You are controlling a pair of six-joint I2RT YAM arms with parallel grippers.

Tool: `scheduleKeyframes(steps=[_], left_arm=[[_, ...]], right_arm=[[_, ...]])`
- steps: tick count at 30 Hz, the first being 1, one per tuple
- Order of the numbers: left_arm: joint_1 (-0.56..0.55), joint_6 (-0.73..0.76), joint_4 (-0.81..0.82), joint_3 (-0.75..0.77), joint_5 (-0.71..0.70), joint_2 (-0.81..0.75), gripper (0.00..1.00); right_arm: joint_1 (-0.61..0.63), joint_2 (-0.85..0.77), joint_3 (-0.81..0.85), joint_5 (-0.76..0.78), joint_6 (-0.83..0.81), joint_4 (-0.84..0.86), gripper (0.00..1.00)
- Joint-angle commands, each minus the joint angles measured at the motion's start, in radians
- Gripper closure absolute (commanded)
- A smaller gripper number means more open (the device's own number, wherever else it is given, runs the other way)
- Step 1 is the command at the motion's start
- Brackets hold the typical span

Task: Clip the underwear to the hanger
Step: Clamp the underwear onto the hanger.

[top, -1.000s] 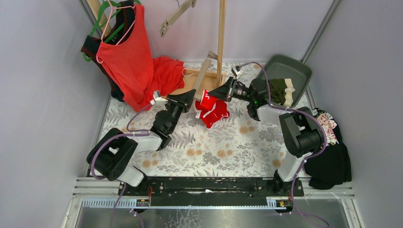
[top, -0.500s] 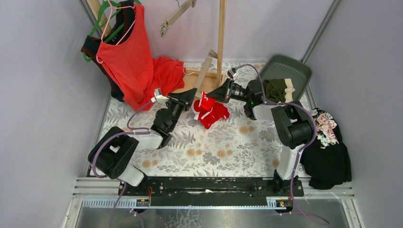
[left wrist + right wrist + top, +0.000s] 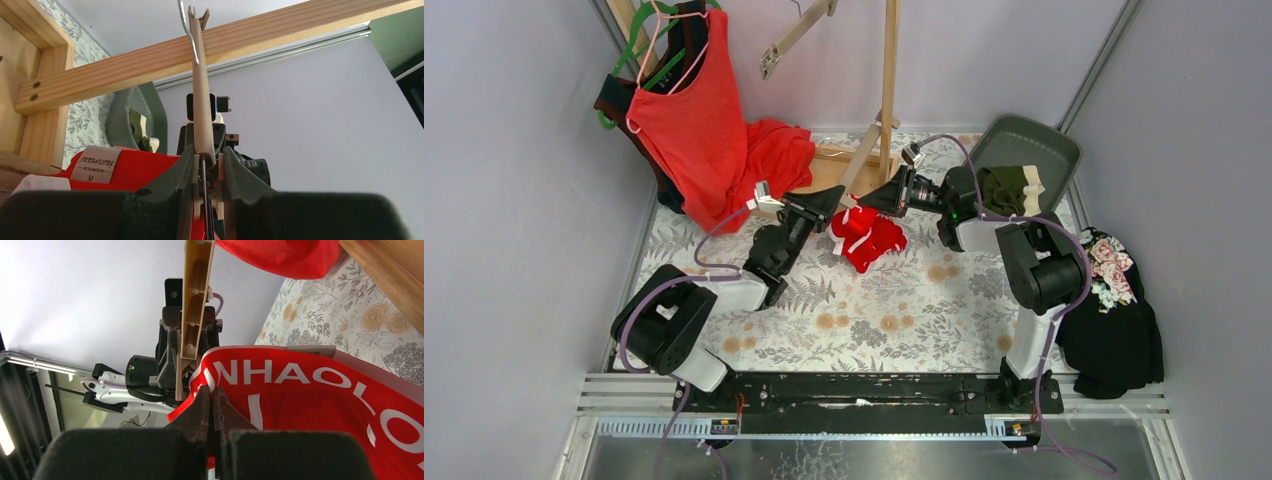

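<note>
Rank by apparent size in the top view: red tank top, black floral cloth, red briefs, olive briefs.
Largest to smallest:
1. tank top
2. black cloth
3. red briefs
4. olive briefs
The last two are unsure: the olive briefs lie bunched in the tray, partly hidden.

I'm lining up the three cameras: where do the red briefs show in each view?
Top external: red briefs at picture centre.
Left wrist: red briefs lower left, size label showing.
Right wrist: red briefs lower right, lettered waistband across.
Shared landmark: the hanger, right beside them.
</note>
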Motion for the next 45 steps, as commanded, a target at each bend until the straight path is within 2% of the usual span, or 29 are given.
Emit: scheduleKeyframes(steps=[1,7,20,35,45], left_arm=[[-0.005,0.024,0.047,0.031,0.073,0.002,1.0],[-0.005,0.025,0.054,0.029,0.071,0.014,1.0],[-0.005,0.028,0.078,0.015,0.065,0.015,1.0],[0.007,0.032,0.141,-0.013,0.088,0.018,1.0],[0.014,0.032,0.16,-0.013,0.112,0.024,1.0]], right_arm=[[0.008,-0.079,0.055,-0.003,-0.055,-0.054,1.0],[0.02,-0.12,0.052,0.042,-0.092,-0.126,1.0],[0.055,-0.228,0.038,0.191,-0.218,-0.411,1.0],[0.061,-0.297,-0.027,0.343,-0.15,-0.389,1.0],[0.069,-0.295,-0.016,0.353,-0.149,-0.398,1.0]])
